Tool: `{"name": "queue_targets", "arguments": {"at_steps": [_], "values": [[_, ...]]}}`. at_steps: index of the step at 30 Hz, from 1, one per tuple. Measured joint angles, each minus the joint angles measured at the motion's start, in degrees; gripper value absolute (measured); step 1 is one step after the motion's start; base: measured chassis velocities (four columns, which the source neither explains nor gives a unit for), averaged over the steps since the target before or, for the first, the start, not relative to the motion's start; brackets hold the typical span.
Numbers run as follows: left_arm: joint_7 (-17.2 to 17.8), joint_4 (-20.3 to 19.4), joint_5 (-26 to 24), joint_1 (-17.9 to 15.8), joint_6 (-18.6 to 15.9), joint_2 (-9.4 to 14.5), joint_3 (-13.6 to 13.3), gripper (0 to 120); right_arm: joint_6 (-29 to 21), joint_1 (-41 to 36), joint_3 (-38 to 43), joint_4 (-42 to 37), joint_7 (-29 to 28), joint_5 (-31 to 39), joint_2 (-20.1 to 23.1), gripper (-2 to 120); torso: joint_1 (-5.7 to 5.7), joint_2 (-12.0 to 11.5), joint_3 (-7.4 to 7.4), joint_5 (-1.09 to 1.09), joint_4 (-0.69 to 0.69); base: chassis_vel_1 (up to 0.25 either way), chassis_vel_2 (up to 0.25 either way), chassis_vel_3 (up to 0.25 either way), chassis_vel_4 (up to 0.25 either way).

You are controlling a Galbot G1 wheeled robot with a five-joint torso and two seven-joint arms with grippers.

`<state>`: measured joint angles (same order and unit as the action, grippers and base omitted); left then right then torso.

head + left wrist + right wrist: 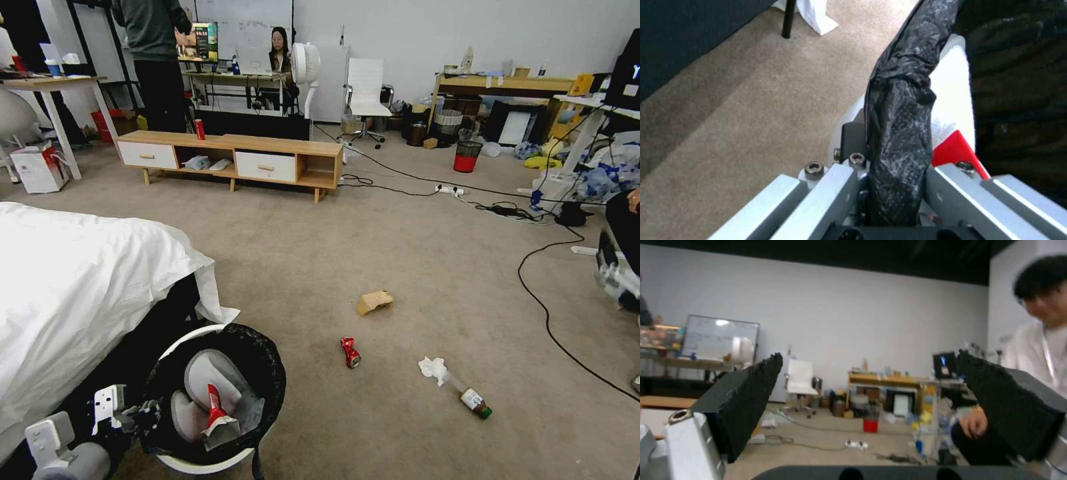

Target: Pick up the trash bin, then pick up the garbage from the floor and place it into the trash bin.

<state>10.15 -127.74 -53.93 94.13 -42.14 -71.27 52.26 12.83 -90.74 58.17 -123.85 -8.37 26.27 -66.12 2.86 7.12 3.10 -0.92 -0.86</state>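
The trash bin, white with a black bag liner, hangs at the lower left beside the bed. My left gripper is shut on its rim; in the left wrist view the left gripper pinches the bag-covered rim. Inside the bin lie grey curved parts and a red-white wrapper. Garbage sits on the carpet ahead: a brown paper bag, a crushed red can, a white tissue and a green-capped bottle. My right gripper is open and empty, held up facing the room.
A bed with a white sheet fills the left side. A low wooden cabinet with an upright red can stands farther back. Black cables cross the floor at right, near a crouching person. A red-and-black wastebasket stands far right.
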Motion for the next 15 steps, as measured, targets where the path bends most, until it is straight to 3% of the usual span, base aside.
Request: {"name": "queue_targets", "arguments": {"at_steps": [5,15], "values": [[-0.64,0.51,1.97,0.10,0.00,-1.07,-1.03,1,3.56,-1.86,-4.82,4.52,-0.26,-7.21,-5.20,100,0.00,0.00,0.01,0.04,0.00,0.000,0.000,0.000,0.000],[-1.37,1.47,3.28,0.00,0.00,-2.41,-1.86,1,6.56,-2.10,-10.70,15.18,-1.02,-13.90,-7.78,100,0.00,0.00,0.01,0.02,0.00,0.000,0.000,0.000,0.000]]}}
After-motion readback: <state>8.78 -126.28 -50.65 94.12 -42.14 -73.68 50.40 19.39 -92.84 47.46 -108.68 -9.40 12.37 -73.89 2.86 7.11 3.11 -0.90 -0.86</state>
